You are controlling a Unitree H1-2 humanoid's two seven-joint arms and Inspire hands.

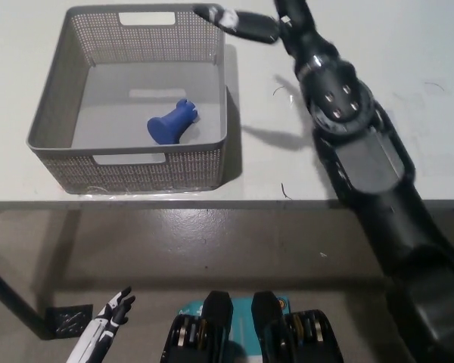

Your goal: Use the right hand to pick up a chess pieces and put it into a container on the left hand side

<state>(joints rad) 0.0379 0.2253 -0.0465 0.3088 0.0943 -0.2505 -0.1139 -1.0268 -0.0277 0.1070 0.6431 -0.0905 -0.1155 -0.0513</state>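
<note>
Chess piece (blue) lies in the gray basket on the tabletop — right hand spread, empty, above its back corner.
</note>
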